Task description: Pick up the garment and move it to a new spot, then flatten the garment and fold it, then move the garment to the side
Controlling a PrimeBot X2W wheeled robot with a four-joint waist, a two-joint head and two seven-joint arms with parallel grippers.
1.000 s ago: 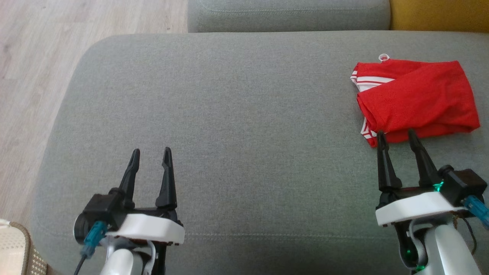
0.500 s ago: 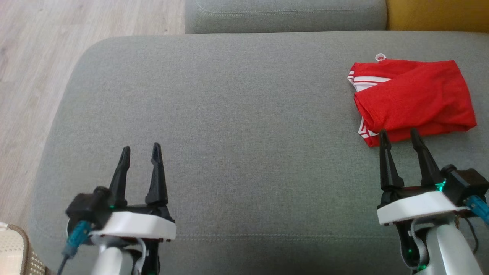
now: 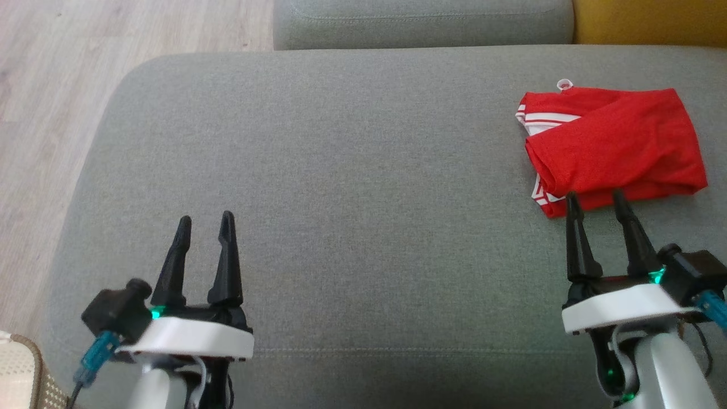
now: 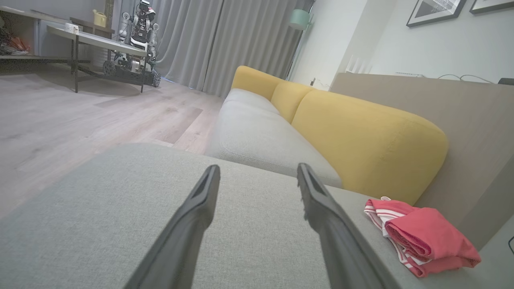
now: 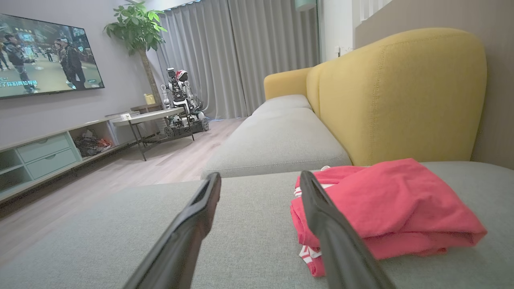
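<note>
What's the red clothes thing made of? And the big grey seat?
The red garment looks like thin, soft knit cloth, maybe sports jersey: it folds limply, matte, white-striped trim. The grey cushion seems padded, covered in coarse woven fabric: flecked weave, rounded corners, stitched seam.

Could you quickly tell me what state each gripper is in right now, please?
Left gripper: open, holding nothing.
Right gripper: open, empty, close to the red garment.

Soft, even daylight fills all three views, with no hard glare. In the head view a dim band of shadow lies along the bottom of the grey cushion [image 3: 397, 380]. Both wrist views bow straight lines near their edges, and the dark fingers [image 4: 190, 224] blur toward the bottom edge.
</note>
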